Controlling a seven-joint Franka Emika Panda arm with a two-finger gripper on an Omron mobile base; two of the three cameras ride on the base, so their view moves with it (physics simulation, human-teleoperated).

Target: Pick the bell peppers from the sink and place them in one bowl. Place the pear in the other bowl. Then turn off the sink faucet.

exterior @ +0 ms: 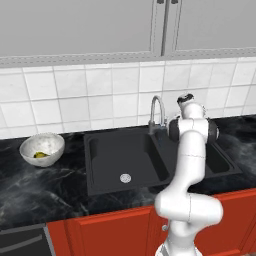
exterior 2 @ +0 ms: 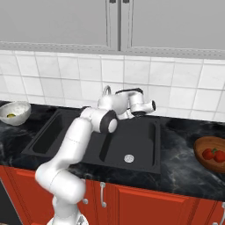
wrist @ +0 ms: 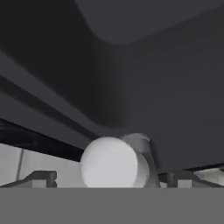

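Over the sink (exterior 2: 145, 151), the hand (wrist: 109, 179) gapes wide, empty.

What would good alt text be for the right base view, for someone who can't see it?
A white robot arm reaches over a black double-basin sink, its open gripper beside the silver faucet at the tiled back wall. On the dark counter, a white bowl far left holds a pear; a brown bowl far right holds two red bell peppers.
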